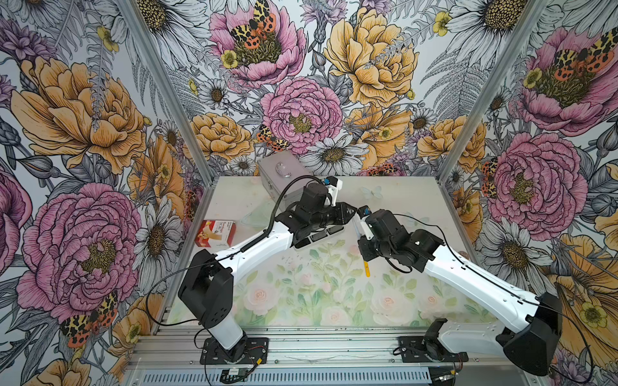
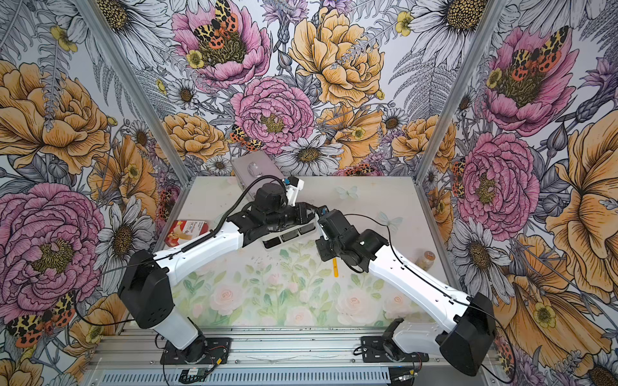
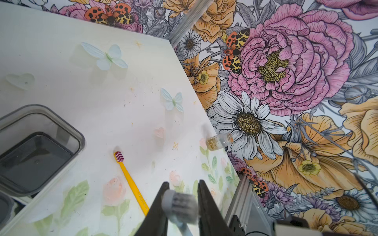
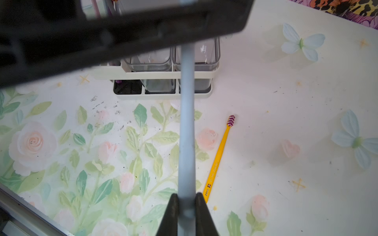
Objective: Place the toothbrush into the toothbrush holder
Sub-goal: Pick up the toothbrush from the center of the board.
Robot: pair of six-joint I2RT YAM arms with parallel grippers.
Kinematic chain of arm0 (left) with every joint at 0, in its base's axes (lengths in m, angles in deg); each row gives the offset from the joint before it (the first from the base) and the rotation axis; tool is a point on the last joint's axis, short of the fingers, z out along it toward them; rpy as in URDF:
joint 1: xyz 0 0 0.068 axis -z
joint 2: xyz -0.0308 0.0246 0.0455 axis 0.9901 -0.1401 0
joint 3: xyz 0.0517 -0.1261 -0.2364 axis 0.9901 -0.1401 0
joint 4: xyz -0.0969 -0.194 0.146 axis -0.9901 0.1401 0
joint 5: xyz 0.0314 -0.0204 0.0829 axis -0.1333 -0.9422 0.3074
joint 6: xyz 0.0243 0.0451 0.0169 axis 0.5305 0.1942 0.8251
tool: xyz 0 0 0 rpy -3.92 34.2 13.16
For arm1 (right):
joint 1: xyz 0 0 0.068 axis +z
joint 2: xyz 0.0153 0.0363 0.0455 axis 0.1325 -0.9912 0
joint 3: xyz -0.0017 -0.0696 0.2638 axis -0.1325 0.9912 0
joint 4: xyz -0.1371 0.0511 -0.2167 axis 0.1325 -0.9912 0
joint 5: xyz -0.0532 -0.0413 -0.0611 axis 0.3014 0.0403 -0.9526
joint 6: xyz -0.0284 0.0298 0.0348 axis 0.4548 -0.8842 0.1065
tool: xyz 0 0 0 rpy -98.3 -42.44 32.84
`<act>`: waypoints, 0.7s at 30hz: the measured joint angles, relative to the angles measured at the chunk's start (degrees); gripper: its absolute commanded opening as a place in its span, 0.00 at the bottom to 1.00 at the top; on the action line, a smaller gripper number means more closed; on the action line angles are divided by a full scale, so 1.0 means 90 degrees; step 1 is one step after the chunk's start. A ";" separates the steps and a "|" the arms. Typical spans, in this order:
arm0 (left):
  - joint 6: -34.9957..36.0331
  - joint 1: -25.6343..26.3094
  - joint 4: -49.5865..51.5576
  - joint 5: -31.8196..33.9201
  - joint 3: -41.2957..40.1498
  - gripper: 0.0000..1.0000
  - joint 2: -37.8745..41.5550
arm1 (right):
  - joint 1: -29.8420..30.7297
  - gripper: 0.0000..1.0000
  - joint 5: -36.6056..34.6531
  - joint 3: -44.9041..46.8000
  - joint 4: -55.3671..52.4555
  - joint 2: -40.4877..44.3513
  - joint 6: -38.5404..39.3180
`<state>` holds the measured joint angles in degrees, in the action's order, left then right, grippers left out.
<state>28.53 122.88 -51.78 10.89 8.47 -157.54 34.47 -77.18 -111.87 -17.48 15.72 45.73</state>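
A grey-blue toothbrush hangs above the table between both grippers. My right gripper is shut on its handle. My left gripper has its jaws on either side of the bristle head, not yet shut on it. The toothbrush holder, a white caddy with a black base and two clear square cups, stands on the table just beyond, partly under the left arm in both top views. A yellow toothbrush with purple-and-white bristles lies flat on the table near the holder, below the right wrist.
A silver metal case stands at the back left. A red box lies at the left edge. A small clear jar with gold contents lies by the right wall. The two arms meet over the middle of the table.
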 measured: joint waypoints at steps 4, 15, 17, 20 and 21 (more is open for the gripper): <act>0.0015 0.0024 -0.0051 -0.0070 0.0039 0.00 0.0000 | -0.0005 0.00 0.0019 0.0005 -0.0029 0.0000 -0.0010; 0.0372 0.0090 0.0015 0.0034 -0.0010 0.00 0.0211 | 0.0000 0.36 0.0024 0.0126 0.0010 0.0289 -0.0022; 0.0561 0.0095 0.0095 0.0187 -0.0095 0.00 0.0389 | 0.0000 0.43 0.0015 0.0131 0.0015 0.0442 -0.0017; 0.0906 0.0107 0.0112 0.0566 -0.0299 0.00 0.0782 | 0.0000 0.47 -0.0090 0.0165 0.0061 0.0753 -0.0027; 0.1037 0.0134 0.0100 0.0738 -0.0384 0.00 0.0940 | 0.0000 0.47 -0.0143 0.0185 0.0063 0.0855 -0.0032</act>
<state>37.87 124.08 -50.89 17.53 5.02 -149.08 34.47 -78.47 -110.21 -16.91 23.41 45.44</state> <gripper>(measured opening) 0.074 0.467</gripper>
